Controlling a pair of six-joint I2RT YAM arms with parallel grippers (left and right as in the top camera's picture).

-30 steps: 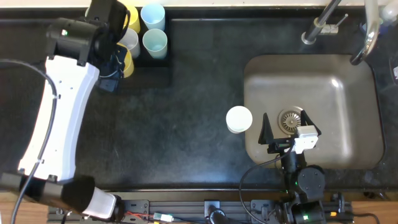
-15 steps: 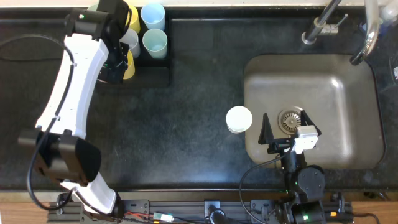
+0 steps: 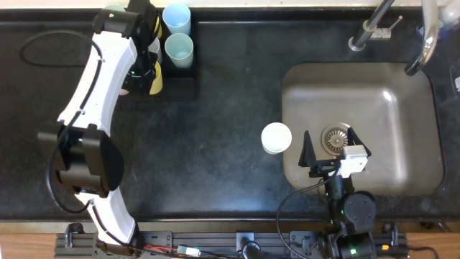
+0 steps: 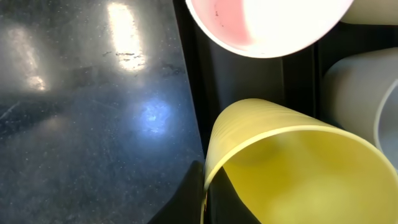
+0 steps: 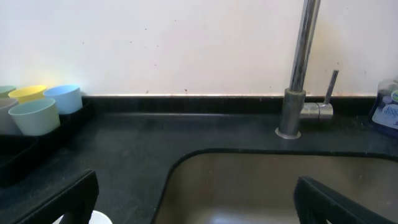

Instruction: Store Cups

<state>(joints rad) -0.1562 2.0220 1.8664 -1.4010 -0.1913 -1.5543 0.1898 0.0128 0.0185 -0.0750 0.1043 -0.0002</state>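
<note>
My left gripper (image 3: 146, 74) is at the black cup tray (image 3: 181, 85) in the counter's back left corner. It is shut on the rim of a yellow cup (image 3: 154, 80). In the left wrist view the yellow cup (image 4: 292, 168) is tilted over the tray (image 4: 261, 78), with one finger (image 4: 186, 200) outside its wall. A pink cup (image 4: 267, 25) and a pale cup (image 4: 364, 93) sit beside it. Two light blue cups (image 3: 178, 49) stand in the tray. A white cup (image 3: 276, 137) stands on the counter by the sink. My right gripper (image 3: 333, 152) stays open over the sink's near side.
The steel sink (image 3: 402, 93) takes up the right side, with the faucet (image 3: 370, 29) behind it. In the right wrist view the faucet (image 5: 300, 68) rises ahead and the tray's cups (image 5: 37, 109) stand far off. Dark counter (image 3: 215, 165) lies between tray and sink.
The left arm has swung rightward and stretched toward the back, carrying the yellow cup a little right over the tray. The right arm has not moved.
</note>
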